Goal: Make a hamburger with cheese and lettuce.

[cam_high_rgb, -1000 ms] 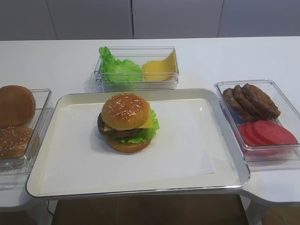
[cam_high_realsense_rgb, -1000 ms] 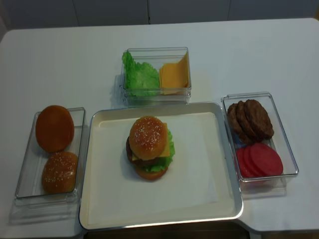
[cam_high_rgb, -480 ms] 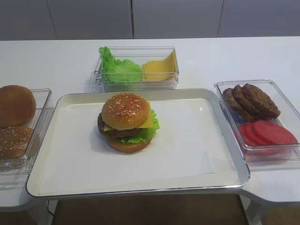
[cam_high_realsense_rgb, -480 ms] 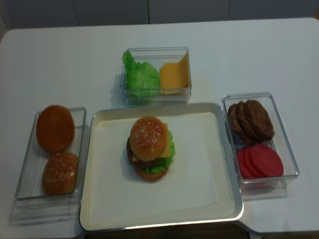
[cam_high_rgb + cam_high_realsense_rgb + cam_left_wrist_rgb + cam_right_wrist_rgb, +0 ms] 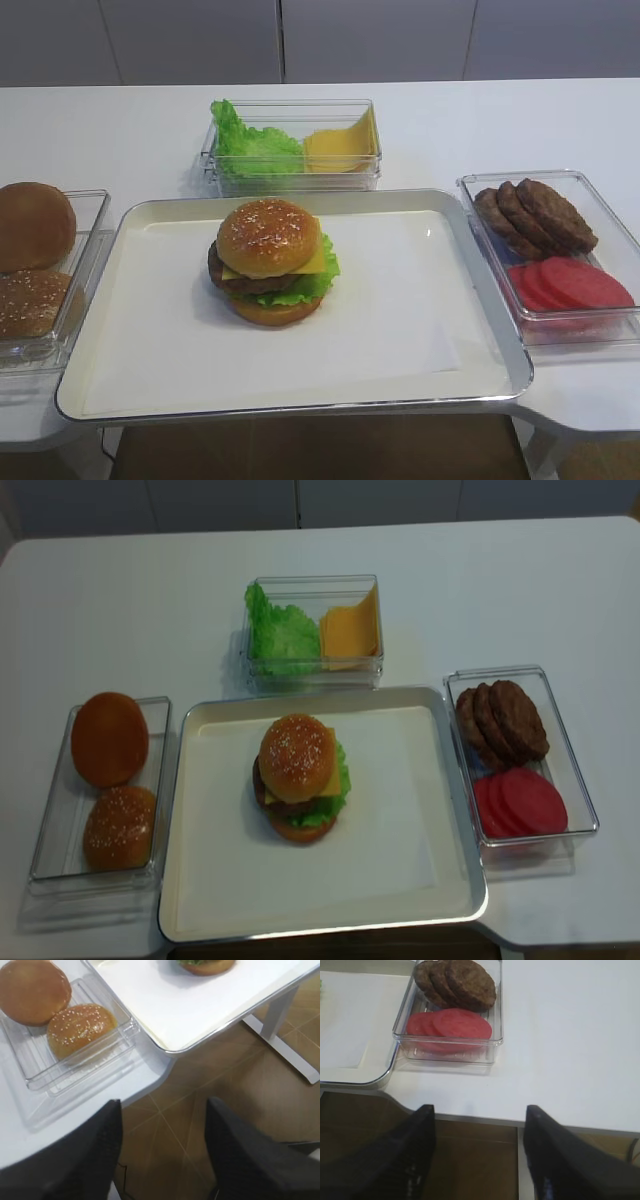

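Hamburger (image 5: 270, 262) stood finished on the tray (image 5: 480, 385), a little left of its middle: bottom bun, lettuce (image 5: 305, 287) frilling out, patty, cheese (image 5: 318, 262) with a corner poking right, and the seeded top on. I'd judge you had nothing left to stack.

Both hands were pulled back off the near edge of the surface (image 5: 480, 120), well apart from the burger. Your left hand (image 5: 162, 1160) hung released and empty over the floor by the tray's near left corner, with the burger up and to its right, only the bottom bun showing at the top of its wrist view. Your right hand (image 5: 480, 1160) was also spread, holding nothing, just below the surface edge; the burger lay well to its left, out of its wrist view. The left one looked nearer, should you need to touch the stack. The burger is round, so it gave you no long axis to line up on.

Around the tray sat three clear boxes. The left box (image 5: 95, 215) held a plain bun and a seeded bun. The back box (image 5: 290, 182) held loose lettuce on the left and cheese slices on the right. The right box (image 5: 600, 325) held patties toward the back and red tomato slices nearer you.
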### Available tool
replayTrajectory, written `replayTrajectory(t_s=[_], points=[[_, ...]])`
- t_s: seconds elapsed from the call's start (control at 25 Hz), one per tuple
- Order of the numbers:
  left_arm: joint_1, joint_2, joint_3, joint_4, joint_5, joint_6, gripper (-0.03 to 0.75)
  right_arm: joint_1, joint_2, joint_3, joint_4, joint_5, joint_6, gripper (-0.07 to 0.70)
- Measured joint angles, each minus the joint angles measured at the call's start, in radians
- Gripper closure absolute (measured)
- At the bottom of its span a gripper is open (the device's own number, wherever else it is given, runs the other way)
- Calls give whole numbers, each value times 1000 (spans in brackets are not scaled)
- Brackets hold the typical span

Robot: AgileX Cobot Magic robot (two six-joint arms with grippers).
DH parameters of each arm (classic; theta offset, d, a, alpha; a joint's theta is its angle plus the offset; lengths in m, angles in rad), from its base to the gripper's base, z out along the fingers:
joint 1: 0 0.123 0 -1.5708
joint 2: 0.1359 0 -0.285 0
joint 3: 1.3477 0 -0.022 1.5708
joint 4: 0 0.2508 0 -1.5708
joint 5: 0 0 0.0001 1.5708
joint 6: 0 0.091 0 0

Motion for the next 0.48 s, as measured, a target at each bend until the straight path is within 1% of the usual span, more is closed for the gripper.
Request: replayTrajectory(t_s=[0.12, 0.2, 0.48], points=[[0, 0, 25, -2, -41, -4, 319, 0, 0, 0, 0, 0, 0, 188], [0, 0, 31, -4, -50, -6, 319, 0, 0, 0, 0, 0, 0, 188], [0, 0, 33, -4, -53, -23, 319, 0, 0, 0, 0, 0, 0, 189]])
